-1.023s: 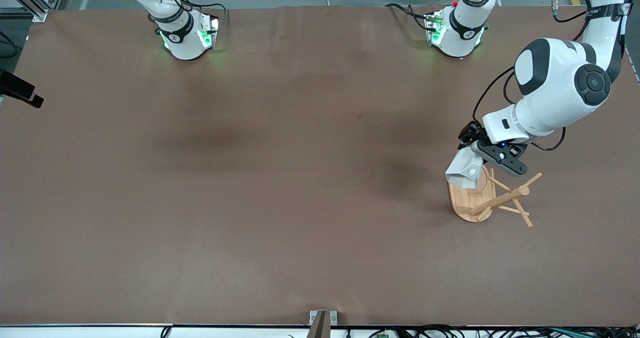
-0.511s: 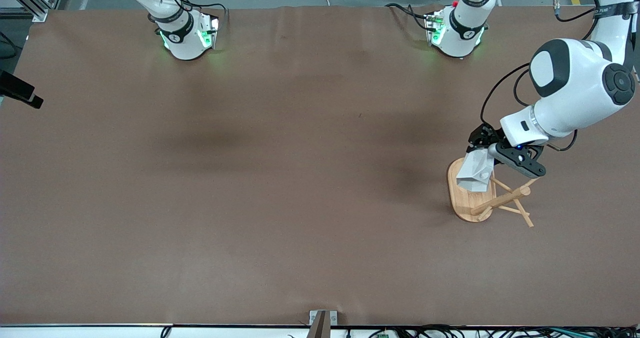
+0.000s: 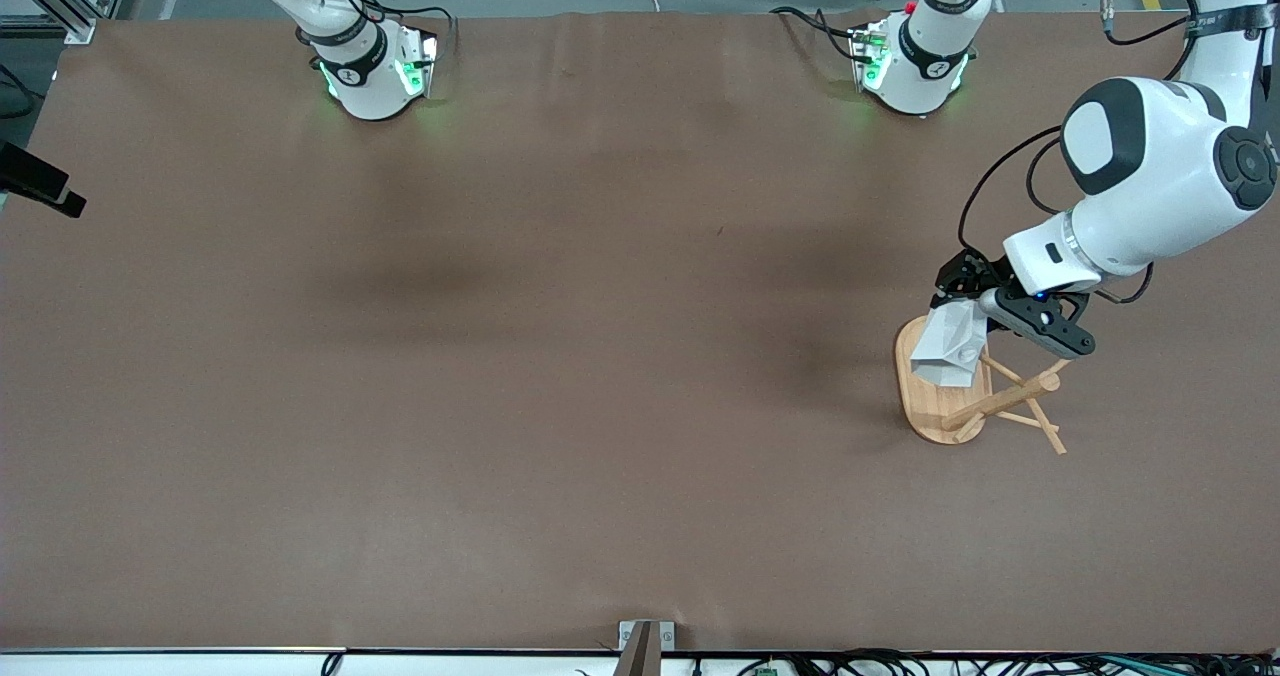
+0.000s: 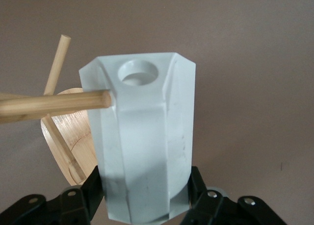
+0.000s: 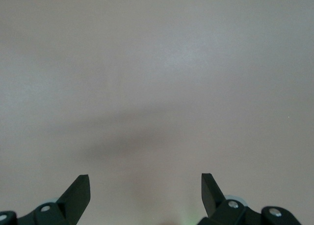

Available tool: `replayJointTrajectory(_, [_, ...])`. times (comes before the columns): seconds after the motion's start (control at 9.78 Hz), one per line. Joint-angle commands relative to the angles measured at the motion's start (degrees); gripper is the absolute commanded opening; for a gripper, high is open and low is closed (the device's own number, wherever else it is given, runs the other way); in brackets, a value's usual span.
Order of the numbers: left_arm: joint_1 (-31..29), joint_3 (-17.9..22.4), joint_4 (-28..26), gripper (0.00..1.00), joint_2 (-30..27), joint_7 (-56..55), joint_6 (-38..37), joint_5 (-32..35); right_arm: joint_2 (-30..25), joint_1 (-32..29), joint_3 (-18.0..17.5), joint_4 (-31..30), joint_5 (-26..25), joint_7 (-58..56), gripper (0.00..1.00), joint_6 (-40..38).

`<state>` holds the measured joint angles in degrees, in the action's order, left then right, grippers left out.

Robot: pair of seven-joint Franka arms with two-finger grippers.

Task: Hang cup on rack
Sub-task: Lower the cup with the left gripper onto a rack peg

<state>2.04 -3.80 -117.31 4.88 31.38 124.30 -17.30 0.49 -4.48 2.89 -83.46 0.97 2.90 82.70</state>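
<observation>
Nearest the front camera, at the left arm's end of the table (image 3: 560, 376), the rack (image 3: 945, 408) is standing on its flat oval bamboo base, its round post and thin angled pegs leaning toward that camera in the front view. Just above the base, the cup (image 3: 952, 344) is hanging in the air, gripped by the left gripper (image 3: 975, 308), whose fingers are clamping the white faceted body from both sides. In the left wrist view the cup (image 4: 142, 141) is sitting between the black fingers (image 4: 81, 205), its handle tab with the round hole pointing away from the wrist. The blunt tip of one peg (image 4: 54, 105) is touching the cup's wall just beside that hole, not passing through it. A thinner peg is crossing at an angle under it, with the oval base (image 4: 73, 146) showing below.

Farther off, the right arm is waiting at the far left edge of the front view, mostly out of sight. Its right gripper (image 5: 145, 195) is hanging over bare brown table with its fingers spread wide and holding nothing.
</observation>
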Motion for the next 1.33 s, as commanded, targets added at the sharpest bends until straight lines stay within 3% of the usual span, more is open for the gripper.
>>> replayJointTrajectory(0.0, [-0.2,1.4,0.1,0.07,2.5,3.1,1.1,-1.0,-0.1,-0.4,-0.2,0.1,-0.2,-0.3,1.00,0.2])
replayJointTrajectory(0.72, [-0.1,4.4,1.4,0.09,5.1,6.2,3.8,-1.1,-0.1,-0.4,-0.2,-1.2,-0.2,-0.3,1.00,1.9])
replayJointTrajectory(1.23, [0.5,4.4,2.8,0.09,6.1,6.1,3.7,-1.2,-0.1,-0.4,-0.2,-1.2,-0.2,-1.1,1.00,1.8])
